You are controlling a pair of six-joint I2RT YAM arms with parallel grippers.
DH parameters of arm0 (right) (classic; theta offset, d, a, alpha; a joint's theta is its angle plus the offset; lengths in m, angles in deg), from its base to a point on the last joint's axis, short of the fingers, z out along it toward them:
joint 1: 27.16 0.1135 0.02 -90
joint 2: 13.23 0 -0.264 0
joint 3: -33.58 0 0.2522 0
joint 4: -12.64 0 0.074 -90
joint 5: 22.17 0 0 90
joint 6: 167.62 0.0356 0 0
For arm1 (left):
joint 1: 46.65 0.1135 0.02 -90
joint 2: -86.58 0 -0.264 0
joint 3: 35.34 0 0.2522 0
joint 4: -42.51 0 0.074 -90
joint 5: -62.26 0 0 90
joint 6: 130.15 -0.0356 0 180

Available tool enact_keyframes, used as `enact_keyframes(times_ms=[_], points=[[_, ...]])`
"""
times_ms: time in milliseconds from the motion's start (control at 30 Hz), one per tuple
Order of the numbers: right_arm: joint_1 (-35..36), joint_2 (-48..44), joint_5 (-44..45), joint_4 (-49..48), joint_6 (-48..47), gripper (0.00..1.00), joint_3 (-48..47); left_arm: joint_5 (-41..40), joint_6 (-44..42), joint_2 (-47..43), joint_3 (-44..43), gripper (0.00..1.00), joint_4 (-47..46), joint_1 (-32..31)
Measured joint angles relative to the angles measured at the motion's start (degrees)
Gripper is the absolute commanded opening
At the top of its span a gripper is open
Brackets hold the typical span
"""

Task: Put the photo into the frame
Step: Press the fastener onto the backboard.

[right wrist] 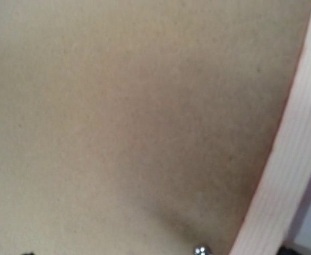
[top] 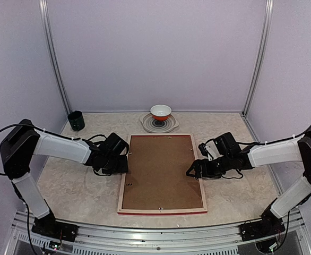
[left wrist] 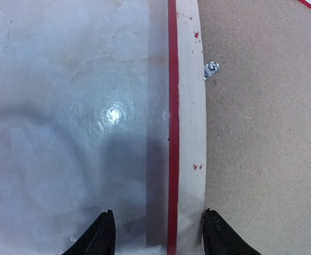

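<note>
The frame (top: 161,211) lies face down in the middle of the picture, stiff and likely breakable, best held by its wooden edges; the left gripper's (left wrist: 158,226) jaws stand wide across the left edge, the right gripper's (top: 193,170) are fully open.

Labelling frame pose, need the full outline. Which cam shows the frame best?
Top external: the whole frame lies back-up, all four edges visible, backing board showing. Left wrist shows only a strip of its left edge plus a metal clip. Right wrist: blurry close-up of board and pale edge.
</note>
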Motion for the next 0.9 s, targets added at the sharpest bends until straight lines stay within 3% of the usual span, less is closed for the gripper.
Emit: enact_keyframes(times_ms=[267,900], points=[[0.00,0.00,1.42,0.83,-0.52,0.99,-0.22,2.51,-0.50,-7.39,2.08,0.56,3.65,-2.75],[0.00,0.00,2.71,2.60,-1.49,0.99,-1.70,5.51,-3.69,-6.88,3.23,0.52,8.70,-7.13]])
